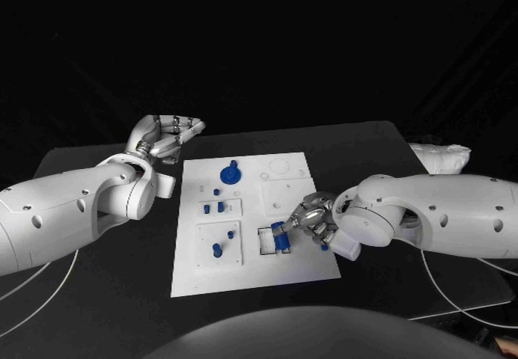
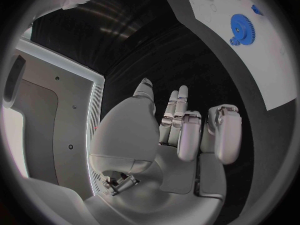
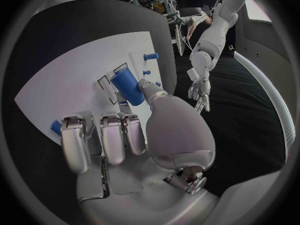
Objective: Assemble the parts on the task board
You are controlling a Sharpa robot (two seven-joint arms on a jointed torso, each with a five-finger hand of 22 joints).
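Blue cylindrical part [image 3: 128, 87] was pinched in the right hand [image 1: 311, 219] fingers over the task board [image 1: 251, 265] near its right edge, probably best kept on its side and lowered straight into the framed slot [image 1: 272, 241], while the left hand [image 1: 164, 137] hovered empty, fingers loosely curled, off the board's far-left corner.

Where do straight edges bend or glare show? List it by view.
Head view: board edges straight, no glare. Left wrist view: board edge bows, sheen streaks the black backdrop. Right wrist view: board edges bow behind the right hand holding a part.
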